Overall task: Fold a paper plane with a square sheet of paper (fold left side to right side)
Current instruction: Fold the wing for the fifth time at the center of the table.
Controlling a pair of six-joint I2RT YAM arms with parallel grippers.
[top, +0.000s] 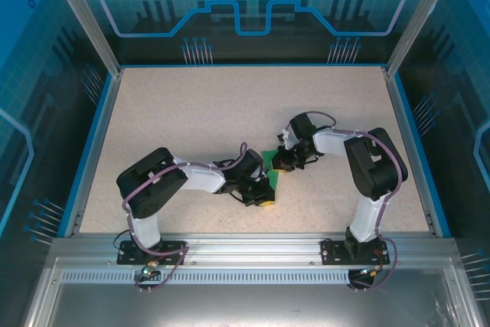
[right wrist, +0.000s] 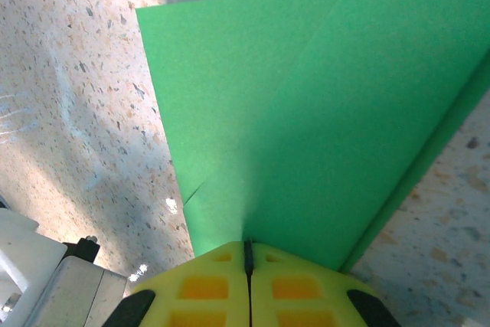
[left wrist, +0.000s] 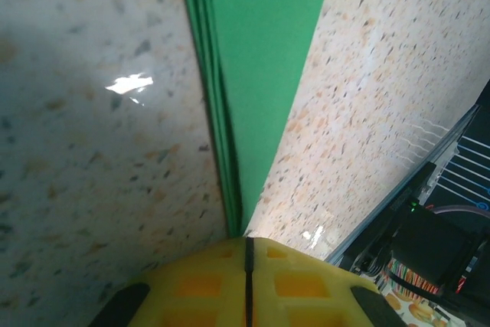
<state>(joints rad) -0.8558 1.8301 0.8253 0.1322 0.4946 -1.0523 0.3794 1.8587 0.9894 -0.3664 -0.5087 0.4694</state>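
As left gripper and right gripper pinch it — paper plane lies creased.

Folded green paper: we are finding thin paper, matt and smooth, with crisp creases and stacked layer edges.
Table: we are noting a speckled, stone-look top, smooth, throwing small glossy glints.
Left gripper: we are recording yellow plastic faces, matt, moulded with square recesses.
Right gripper: we are recording the same matt yellow plastic.
Arm shells: we are seeing smooth white and black plastic, slightly glossy.
Front rail: we are reading bare brushed metal, satin.
Cables: we are noting smooth purple sheathing.
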